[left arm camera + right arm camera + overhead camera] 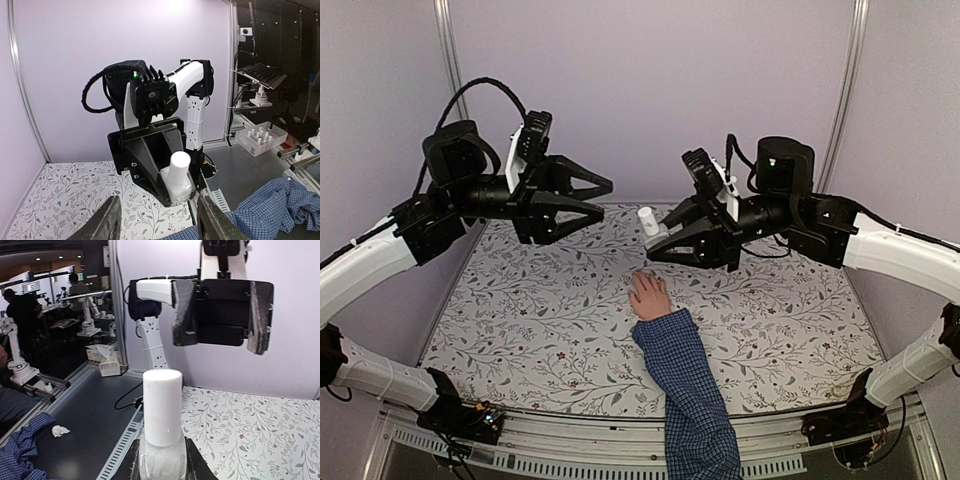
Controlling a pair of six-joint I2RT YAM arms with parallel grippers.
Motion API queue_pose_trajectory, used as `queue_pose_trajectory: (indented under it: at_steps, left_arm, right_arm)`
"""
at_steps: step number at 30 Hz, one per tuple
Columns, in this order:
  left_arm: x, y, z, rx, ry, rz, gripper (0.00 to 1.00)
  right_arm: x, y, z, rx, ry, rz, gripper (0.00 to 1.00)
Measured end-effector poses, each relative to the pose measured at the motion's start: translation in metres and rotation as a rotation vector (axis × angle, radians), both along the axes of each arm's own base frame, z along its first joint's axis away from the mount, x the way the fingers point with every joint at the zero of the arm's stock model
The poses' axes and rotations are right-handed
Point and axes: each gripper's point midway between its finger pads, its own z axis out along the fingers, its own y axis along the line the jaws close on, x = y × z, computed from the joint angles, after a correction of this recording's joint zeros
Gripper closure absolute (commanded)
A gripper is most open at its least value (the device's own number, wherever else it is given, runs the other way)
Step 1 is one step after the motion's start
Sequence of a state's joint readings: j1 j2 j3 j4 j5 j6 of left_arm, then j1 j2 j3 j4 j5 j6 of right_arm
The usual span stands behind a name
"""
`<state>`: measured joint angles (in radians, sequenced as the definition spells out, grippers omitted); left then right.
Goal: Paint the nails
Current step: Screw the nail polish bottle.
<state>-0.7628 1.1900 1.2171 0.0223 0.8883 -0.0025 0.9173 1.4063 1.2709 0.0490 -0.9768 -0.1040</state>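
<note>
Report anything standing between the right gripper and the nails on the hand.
Nothing visible does. The right gripper, shut on a white-capped bottle, hangs clear of the hand; only open air separates it from the nails.

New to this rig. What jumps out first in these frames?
Two raised grippers face each other above the floral mat: the right gripper is shut on a white-capped bottle, the left gripper open opposite it, not touching. Below them, mid-mat, lies a small pale hand ending a blue checked sleeve.
</note>
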Motion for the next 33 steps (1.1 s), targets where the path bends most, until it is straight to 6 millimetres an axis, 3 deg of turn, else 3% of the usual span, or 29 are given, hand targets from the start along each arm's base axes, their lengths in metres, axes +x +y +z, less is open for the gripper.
queue_pose_trajectory:
  at_steps: [5, 10, 20, 33]
  left_arm:
    - [0.007, -0.008, -0.005, 0.016, 0.022, 0.029, 0.45]
    - [0.014, -0.025, -0.013, 0.061, 0.045, 0.069, 0.48]
    - [0.02, -0.035, -0.02, 0.094, 0.042, 0.105, 0.56]
    - [0.018, -0.043, -0.032, 0.133, 0.03, 0.096, 0.78]
  right_arm:
    - [0.028, 0.007, -0.004, -0.014, -0.009, -0.165, 1.0]
    - [0.042, 0.008, -0.007, -0.03, -0.009, -0.249, 1.0]
    - [0.049, 0.01, -0.016, -0.057, -0.005, -0.286, 1.0]
    - [0.05, 0.01, -0.017, -0.059, -0.01, -0.288, 1.0]
